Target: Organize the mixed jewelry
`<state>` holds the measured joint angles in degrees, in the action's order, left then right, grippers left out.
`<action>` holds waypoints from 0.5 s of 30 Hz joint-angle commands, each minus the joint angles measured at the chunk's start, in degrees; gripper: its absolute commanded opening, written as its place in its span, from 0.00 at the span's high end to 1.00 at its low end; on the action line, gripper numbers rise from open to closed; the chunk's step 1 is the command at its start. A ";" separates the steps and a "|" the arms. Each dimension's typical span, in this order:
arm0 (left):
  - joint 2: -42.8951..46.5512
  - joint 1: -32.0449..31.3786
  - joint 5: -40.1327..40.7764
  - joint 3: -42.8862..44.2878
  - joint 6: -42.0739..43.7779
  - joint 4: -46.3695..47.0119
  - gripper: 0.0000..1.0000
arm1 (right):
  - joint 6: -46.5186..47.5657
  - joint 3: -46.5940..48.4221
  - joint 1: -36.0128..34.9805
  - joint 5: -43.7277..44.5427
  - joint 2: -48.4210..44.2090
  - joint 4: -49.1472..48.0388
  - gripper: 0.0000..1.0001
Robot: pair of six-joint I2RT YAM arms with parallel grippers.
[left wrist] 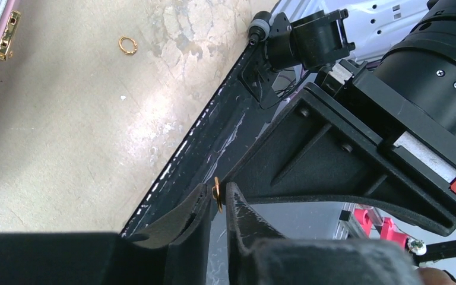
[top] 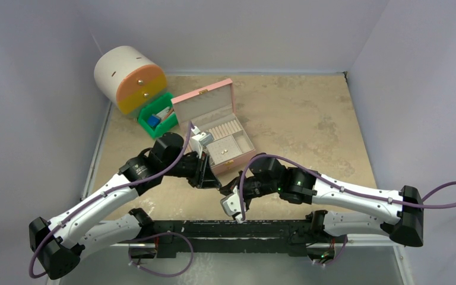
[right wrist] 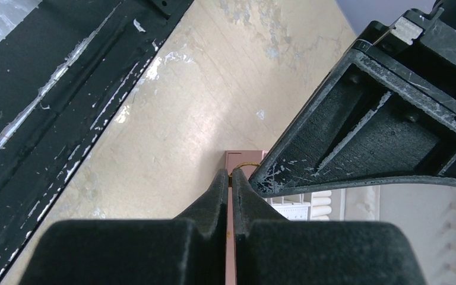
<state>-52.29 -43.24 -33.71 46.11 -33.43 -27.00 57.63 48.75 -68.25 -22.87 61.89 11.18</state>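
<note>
Pinching a gold ring edge-on in the right gripper, at 6 o'clock from the pink box, against the left gripper, narrowed to a slit, likely for a handover.

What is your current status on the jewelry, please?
Left tool closing on gold ring. Right tool shut, tips at that ring. Second ring loose on table. Nothing blocking.

an open pink box sits on the beige worktop; behind its left stand a green bin and a white-orange drawer drum.
</note>
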 commanded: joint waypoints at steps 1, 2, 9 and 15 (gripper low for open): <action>-0.20 -0.26 -1.25 -0.08 0.05 2.66 0.91 | 0.89 3.00 -0.39 1.15 0.34 -1.04 1.00; -0.32 -0.26 -1.46 -0.06 0.06 2.74 0.96 | 0.91 2.94 -0.38 1.28 0.26 -1.11 1.00; -0.36 -0.35 -0.65 0.60 -0.16 2.94 1.00 | 0.74 2.44 -0.43 1.90 -0.25 -1.38 1.00; -0.11 -0.40 1.61 1.55 -0.36 2.39 1.00 | -0.29 0.55 -0.55 2.37 -3.03 -2.75 0.88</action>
<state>-52.86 -43.27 -33.23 46.11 -33.45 -26.87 57.60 48.84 -68.38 -21.56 62.00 11.31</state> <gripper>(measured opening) 0.010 0.074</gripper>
